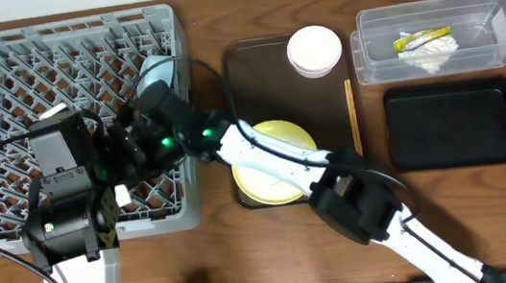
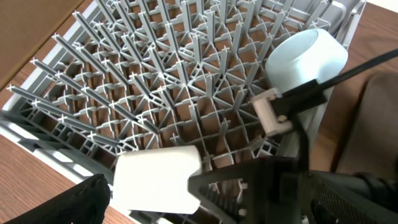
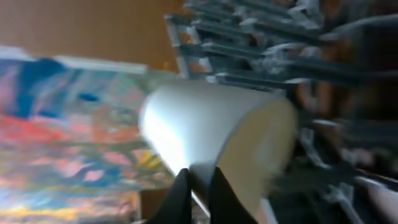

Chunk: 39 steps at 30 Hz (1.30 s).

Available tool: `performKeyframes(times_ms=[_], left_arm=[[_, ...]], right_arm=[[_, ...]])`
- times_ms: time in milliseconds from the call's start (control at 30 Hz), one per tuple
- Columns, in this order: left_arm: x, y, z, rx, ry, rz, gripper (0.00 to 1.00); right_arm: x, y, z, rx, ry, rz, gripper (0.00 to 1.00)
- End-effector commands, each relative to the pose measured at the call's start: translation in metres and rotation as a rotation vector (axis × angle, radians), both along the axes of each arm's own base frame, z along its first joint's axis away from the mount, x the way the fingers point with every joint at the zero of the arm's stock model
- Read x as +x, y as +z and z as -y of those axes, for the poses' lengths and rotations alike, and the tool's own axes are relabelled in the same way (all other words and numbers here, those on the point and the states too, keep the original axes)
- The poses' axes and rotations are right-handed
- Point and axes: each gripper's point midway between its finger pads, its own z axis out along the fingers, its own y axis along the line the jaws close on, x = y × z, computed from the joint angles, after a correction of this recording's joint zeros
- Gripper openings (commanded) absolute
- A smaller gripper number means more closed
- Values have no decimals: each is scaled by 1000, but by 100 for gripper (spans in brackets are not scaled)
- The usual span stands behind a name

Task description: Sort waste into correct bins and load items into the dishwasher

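My right gripper (image 1: 148, 94) reaches over the grey dish rack (image 1: 13, 74) and is shut on the rim of the small white cup (image 1: 157, 70), held over the rack's front part. The wrist view shows its fingers (image 3: 200, 186) pinching the cup (image 3: 211, 124). The left wrist view shows the light blue bowl (image 2: 308, 59) on its side at the rack's right edge. My left gripper (image 2: 152, 196) is low over the rack's front part with its fingers open and empty. The yellow plate (image 1: 275, 163) and pinkish-white bowl (image 1: 314, 50) sit on the brown tray. No food scraps show.
The dark brown serving tray (image 1: 245, 75) lies right of the rack, with chopsticks (image 1: 352, 115) along its right edge. The clear tub (image 1: 500, 24) at back right holds the napkin (image 1: 431, 57) and yellow-green wrapper (image 1: 419, 39). The black tray (image 1: 457, 124) lies in front of it.
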Motion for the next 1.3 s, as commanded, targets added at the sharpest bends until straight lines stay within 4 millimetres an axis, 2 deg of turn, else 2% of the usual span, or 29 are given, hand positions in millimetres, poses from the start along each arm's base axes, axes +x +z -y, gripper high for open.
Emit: performKeyframes(times_ms=[0,200,300,333,533,667,700,833,1133,1267], left_arm=[[2,8,0,-1,6,20,98],[2,8,0,-1,6,20,98],[2,8,0,-1,6,20,98],[2,8,0,-1,6,20,98],[2,8,0,-1,6,20,98],[2,8,0,-1,6,20,98],[2,8,0,-1,6,20,98],[2,8,0,-1,6,20,98],[2,8,0,-1,6,20,98],[2,8,0,-1,6,20,98]], right_arm=[[35,-30,13,-124,-145,151,13],[44,-21,26,-195,-207,191,21],[50,-5,33,-182,-206,220,31],[53,0,39,-188,-212,229,32],[78,47,75,-185,-244,311,32],[80,77,86,-153,-240,384,38],[77,81,84,-143,-233,396,37],[58,80,67,-108,-159,466,1],[-4,51,8,-34,-38,470,1],[-17,45,-4,-17,-27,451,1]])
